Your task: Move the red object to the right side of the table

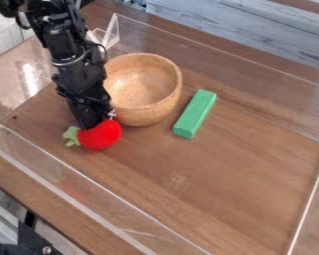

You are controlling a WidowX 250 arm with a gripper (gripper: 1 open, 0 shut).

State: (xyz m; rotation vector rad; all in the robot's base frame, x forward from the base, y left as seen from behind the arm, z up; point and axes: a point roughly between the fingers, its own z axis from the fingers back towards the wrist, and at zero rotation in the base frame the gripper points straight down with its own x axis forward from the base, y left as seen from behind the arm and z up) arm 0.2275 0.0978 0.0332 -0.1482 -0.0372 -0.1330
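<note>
We see the gripper [93, 121] pointing straight down at the left of the table [215, 189], its jaws closed, with the tip touching the top of the red object [101, 135]. The red object lies on the wood, its green leaves poking out to the left. Just beside it, behind and to the right, stands a wooden bowl [139, 88], with the black arm right against its left rim. A green block [194, 114] lies right of the bowl, near it but apart. Clear walls [109, 221] edge the table.
</note>
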